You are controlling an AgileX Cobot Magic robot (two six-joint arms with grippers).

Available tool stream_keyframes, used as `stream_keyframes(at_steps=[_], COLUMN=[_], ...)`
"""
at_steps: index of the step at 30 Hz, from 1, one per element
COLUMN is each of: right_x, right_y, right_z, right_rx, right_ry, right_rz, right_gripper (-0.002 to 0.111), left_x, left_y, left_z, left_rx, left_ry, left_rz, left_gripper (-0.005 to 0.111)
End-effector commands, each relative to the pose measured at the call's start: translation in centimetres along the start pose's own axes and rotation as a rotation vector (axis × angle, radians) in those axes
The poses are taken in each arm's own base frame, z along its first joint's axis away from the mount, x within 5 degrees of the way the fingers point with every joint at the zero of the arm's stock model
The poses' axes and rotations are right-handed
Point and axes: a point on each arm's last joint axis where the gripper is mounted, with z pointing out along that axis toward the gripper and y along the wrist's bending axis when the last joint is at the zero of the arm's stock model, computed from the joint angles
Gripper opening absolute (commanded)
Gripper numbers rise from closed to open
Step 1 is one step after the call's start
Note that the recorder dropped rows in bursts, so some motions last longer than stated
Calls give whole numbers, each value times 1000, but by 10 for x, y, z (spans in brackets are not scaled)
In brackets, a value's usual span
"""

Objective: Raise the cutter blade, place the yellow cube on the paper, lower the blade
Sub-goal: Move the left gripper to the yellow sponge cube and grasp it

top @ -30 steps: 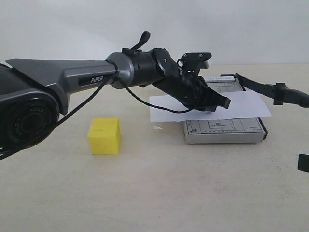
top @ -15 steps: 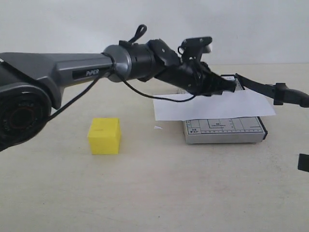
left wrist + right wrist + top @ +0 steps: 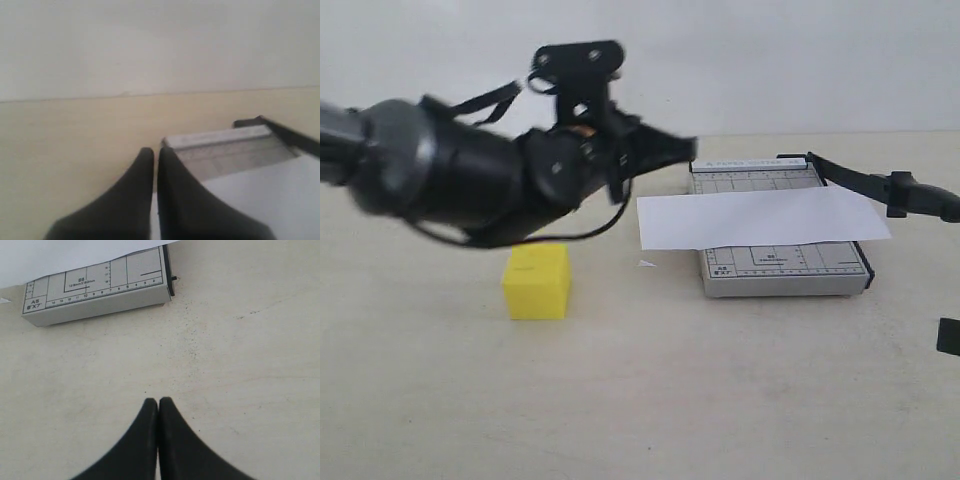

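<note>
The yellow cube (image 3: 536,281) sits on the table, left of the trimmer. The paper (image 3: 760,218) lies across the grey trimmer base (image 3: 785,271), overhanging both sides. The cutter blade (image 3: 880,186) is lifted off the base and slants out to the right from its far hinge. My left gripper (image 3: 686,149) hovers shut and empty just left of the trimmer's far corner, above and behind the cube; its arm is motion-blurred. In the left wrist view the shut gripper (image 3: 155,151) points at the base (image 3: 227,150), with the paper (image 3: 272,195) and blade (image 3: 292,136) at the right. My right gripper (image 3: 158,402) is shut, empty, over bare table.
The right wrist view shows the trimmer base's near edge (image 3: 95,295) and a strip of the paper (image 3: 60,255). A tiny white scrap (image 3: 646,264) lies on the table beside the paper. A dark part of the right arm (image 3: 948,337) shows at the right edge.
My left arm has swung back to the left and upward, from over the paper to beside the trimmer's far corner. The paper shifted slightly right. Cube, blade and right arm are unchanged.
</note>
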Motion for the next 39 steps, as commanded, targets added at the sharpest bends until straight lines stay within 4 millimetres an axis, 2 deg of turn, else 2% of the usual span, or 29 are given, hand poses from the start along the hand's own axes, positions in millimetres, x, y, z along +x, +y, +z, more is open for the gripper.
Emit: stream_keyframes(at_steps=[1, 4, 6, 9, 11, 14, 15, 17, 18, 19, 28, 32, 35, 38, 39], right_x=[-2, -3, -4, -3, -1, -1, -1, -1, -1, -1, -1, -1, -1, -1, -1], right_y=[1, 1, 1, 1, 1, 1, 1, 1, 1, 1, 1, 1, 1, 1, 1], right_z=[0, 0, 0, 0, 0, 0, 0, 0, 0, 0, 0, 0, 0, 0, 0], right_rx=[-2, -2, -2, -2, -2, -2, -2, -2, -2, -2, -2, -2, -3, -5, -5], right_ry=[-17, -30, -32, -21, -6, -1, -4, -6, -6, -6, -6, -6, -6, -9, -9], right_rz=[-4, -4, -4, -4, -10, -10, -10, -10, -10, -10, -10, -10, -6, 0, 0], right_gripper=[0, 0, 0, 0, 0, 0, 0, 0, 0, 0, 0, 0, 0, 0, 0], left_x=[34, 48, 55, 64, 69, 74, 76, 78, 79, 80, 95, 100, 98, 95, 95], left_y=[39, 51, 55, 59, 59, 59, 60, 62, 63, 63, 57, 59, 63, 67, 67], left_z=[-59, -78, -84, -87, -87, -85, -83, -80, -78, -76, -56, -50, -47, -45, -45], left_rx=[-100, -113, -124, -127, -121, -123, -136, -162, -173, -177, -159, -168, -166, -172, -169], left_ry=[54, 99, 122, 161, 189, 209, 198, 179, 168, 167, 262, 365, 389, 383, 384], left_rz=[50, 70, 74, 96, 99, 101, 102, 76, 50, 30, 15, -80, -104, -101, -82], left_gripper=[4, 4, 5, 15, 29, 63, 80, 100, 107, 110, 110, 106, 94, 72, 62])
